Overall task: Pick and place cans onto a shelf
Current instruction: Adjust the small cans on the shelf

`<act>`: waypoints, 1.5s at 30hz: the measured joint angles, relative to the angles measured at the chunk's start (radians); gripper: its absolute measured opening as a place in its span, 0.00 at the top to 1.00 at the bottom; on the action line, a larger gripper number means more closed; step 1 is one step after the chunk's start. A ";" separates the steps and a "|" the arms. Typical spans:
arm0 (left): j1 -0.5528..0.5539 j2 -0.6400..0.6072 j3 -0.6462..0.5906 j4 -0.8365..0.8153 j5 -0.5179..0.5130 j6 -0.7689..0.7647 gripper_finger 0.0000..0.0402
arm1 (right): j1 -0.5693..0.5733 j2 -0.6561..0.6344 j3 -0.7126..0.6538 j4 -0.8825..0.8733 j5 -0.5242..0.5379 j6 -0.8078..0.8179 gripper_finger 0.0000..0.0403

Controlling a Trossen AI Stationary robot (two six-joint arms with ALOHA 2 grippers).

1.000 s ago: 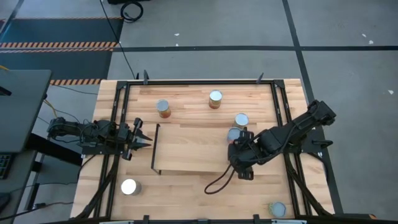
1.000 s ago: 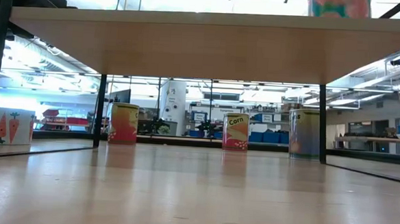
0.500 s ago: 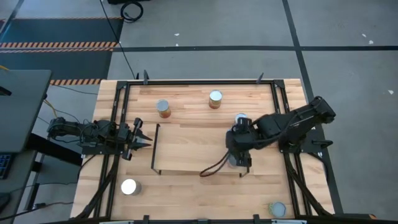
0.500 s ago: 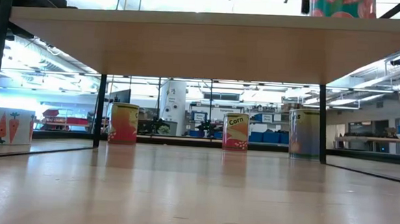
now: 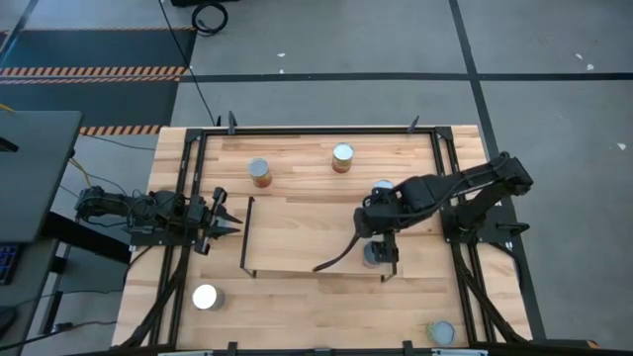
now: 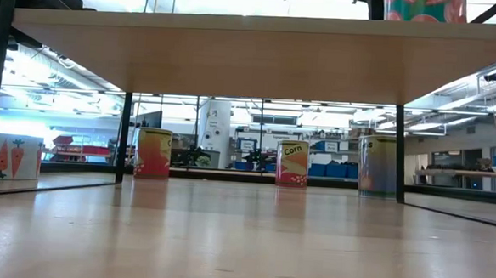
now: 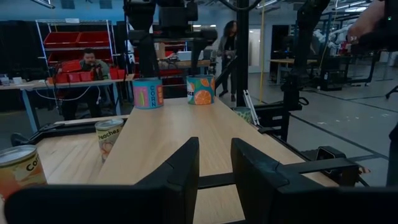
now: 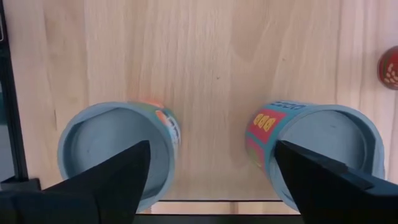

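Note:
The shelf (image 5: 307, 237) stands mid-table. Two cans stand upright on its right end: one (image 5: 374, 255) (image 8: 115, 152) (image 7: 148, 93) near the shelf's near right corner, and the other (image 8: 323, 146) (image 7: 201, 89), which my right arm hides in the high view. One of them also shows in the low view (image 6: 423, 5). My right gripper (image 5: 384, 242) (image 8: 211, 144) hangs above the two cans, pointing down, wide open and empty. My left gripper (image 5: 226, 213) (image 7: 214, 162) waits open beside the shelf's left end.
Loose cans stand on the table: two at the far side (image 5: 259, 170) (image 5: 342, 156), one by my right arm (image 5: 384, 187), one near left (image 5: 205, 297) and one near right (image 5: 440, 332). Black rails (image 5: 188, 198) frame the tabletop. People show beyond the table (image 7: 90, 62).
My right gripper has gone toward the table's far edge above the shelf's right end. The can by the shelf's near right corner, covered by the gripper before, now shows from above. The other shelf can is now under the arm. The can by the near right corner has turned and shifted slightly; the other cans have kept still.

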 joint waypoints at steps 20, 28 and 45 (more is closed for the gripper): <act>0.000 0.000 0.000 0.000 0.000 0.000 0.75 | -0.028 -0.001 0.048 -0.053 -0.034 -0.032 0.12; 0.000 0.000 0.000 0.000 0.000 0.000 0.75 | -0.079 0.006 0.002 -0.007 -0.143 -0.078 0.08; 0.000 0.000 0.000 0.000 0.000 0.000 0.75 | -0.028 0.005 -0.002 -0.001 -0.165 -0.076 0.09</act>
